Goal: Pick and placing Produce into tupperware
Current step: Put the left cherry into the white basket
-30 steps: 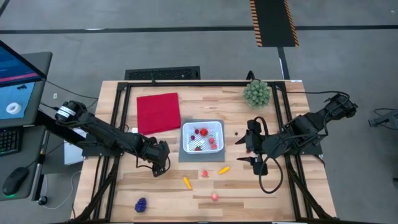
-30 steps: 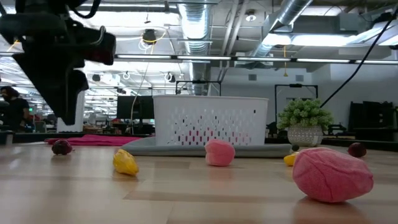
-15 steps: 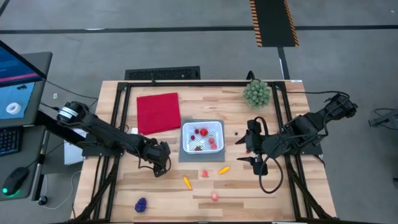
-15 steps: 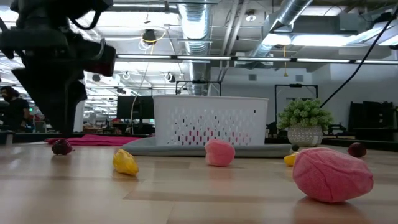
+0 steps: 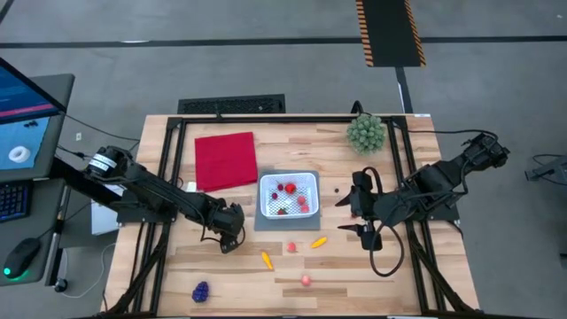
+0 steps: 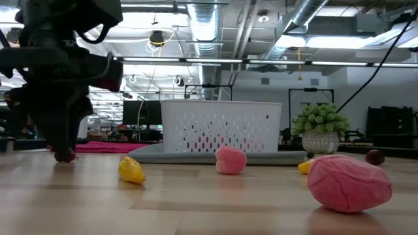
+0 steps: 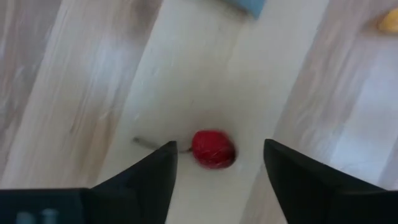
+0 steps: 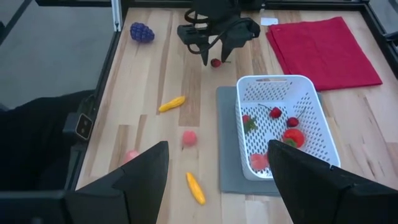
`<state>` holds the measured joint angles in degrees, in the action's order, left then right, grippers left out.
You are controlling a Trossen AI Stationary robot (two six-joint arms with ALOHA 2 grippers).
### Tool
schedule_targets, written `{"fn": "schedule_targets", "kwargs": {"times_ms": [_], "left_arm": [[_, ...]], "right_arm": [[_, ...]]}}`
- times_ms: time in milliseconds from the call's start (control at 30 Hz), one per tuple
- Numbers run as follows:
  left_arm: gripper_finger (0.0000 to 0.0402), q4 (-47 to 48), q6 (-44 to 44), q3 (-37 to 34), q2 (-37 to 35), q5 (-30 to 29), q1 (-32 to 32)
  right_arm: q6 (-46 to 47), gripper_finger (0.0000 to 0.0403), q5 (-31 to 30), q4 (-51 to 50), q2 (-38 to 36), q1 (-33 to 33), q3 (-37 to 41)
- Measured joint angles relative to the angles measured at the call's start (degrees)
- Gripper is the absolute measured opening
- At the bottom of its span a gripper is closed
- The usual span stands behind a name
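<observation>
One small red fruit (image 7: 212, 149) lies on the bare wood between the open, empty fingers of the left gripper (image 7: 217, 163), a little way from the white tupperware (image 5: 288, 195) toward the left arm's side. Round, it offers no long axis. Nothing blocks the grasp. Beyond the tupperware, the right gripper (image 8: 217, 163) waits, spread wide and empty.

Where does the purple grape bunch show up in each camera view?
High view: purple grape bunch near the table's front left corner.
Low view: not in it.
Left wrist view: not in it.
Right wrist view: grape bunch at upper left.
Shared landmark: the white tupperware.
</observation>
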<state>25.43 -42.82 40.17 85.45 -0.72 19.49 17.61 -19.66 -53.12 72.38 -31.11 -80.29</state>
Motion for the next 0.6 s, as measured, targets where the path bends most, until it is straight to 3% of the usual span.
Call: {"fn": "schedule_targets", "kwargs": {"times_ms": [233,600], "left_arm": [[0.0138,0.0,1.0,0.0,0.0,0.1,0.0],[0.0076,-0.1,1.6,0.0,0.0,0.0,0.0]], "right_arm": [[0.0,0.0295,0.0,0.0,0.0,0.0,0.0],[0.5,0.0295,0.0,0.0,0.0,-0.4,0.0]]}}
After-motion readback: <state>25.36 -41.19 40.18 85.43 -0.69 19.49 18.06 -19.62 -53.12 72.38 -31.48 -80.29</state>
